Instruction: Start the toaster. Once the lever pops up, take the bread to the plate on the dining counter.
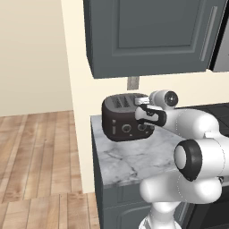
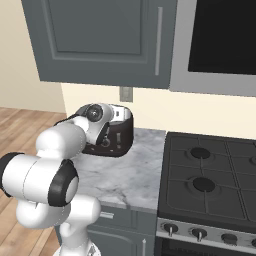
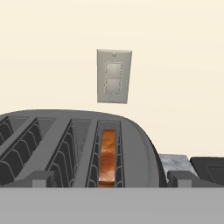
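You have the toaster point(image 1: 125, 117) sitting at the back of a grey-veined marble counter point(image 1: 134, 159), up against the cream wall, directly under a dark grey wall cabinet point(image 1: 147, 36). In the left base view it lies at about 10 o'clock from the arm's big white elbow, with its two round knobs facing you. Your gripper point(image 1: 144, 107) hangs over the toaster's right end, just above the top slots, with the white wrist behind it at 3 o'clock. In the hand view you look along the toaster's top: the two dark fingertips point(image 3: 43, 178) stand wide apart at the bottom edge, one at 7 o'clock and the other at 5 o'clock, so the jaws are fully released and grasp nothing. Between them, at 6 o'clock, the bread point(image 3: 108, 158) stands upright deep inside the rightmost slot, a narrow brown slice framed by the wire guides. The other slots, toward 9 o'clock, show bare wire. A grey wall light switch sits on the wall at 12 o'clock above the toaster. In the right base view a black gas stove point(image 2: 212, 175) adjoins the marble counter at 3 o'clock, with a dark microwave point(image 2: 220, 40) mounted above it.
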You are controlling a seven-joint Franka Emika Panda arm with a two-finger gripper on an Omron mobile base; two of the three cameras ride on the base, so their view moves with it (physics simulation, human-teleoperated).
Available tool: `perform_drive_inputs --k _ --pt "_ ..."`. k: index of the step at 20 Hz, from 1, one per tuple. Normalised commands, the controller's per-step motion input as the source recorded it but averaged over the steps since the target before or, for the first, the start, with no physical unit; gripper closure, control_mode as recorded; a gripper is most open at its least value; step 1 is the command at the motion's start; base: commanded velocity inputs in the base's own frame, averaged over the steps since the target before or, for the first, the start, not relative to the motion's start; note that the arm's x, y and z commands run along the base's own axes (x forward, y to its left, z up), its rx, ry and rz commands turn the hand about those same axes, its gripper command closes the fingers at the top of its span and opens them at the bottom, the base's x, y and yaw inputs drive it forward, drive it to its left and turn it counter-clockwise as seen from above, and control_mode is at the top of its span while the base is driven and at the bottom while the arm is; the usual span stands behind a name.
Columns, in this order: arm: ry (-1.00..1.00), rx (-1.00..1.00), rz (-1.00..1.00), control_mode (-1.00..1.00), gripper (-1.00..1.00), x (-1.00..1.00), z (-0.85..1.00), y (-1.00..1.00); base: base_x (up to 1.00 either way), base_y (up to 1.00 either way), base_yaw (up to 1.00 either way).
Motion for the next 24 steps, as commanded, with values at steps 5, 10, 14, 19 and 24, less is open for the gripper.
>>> perform_drive_inputs --k 5,10,14,19,24 --pt "0.0 0.0 0.0 -1.0 -1.0 0.0 0.0 0.0 0.0 0.0 0.0" --pt "0.0 0.0 0.0 -1.0 -1.0 0.0 0.0 0.0 0.0 0.0 0.0" --pt "0.0 0.0 0.0 -1.0 -1.0 0.0 0.0 0.0 0.0 0.0 0.0" --pt "0.0 0.0 0.0 -1.0 -1.0 0.0 0.0 0.0 0.0 0.0 0.0" --pt "0.0 0.0 0.0 -1.0 -1.0 0.0 0.0 0.0 0.0 0.0 0.0"
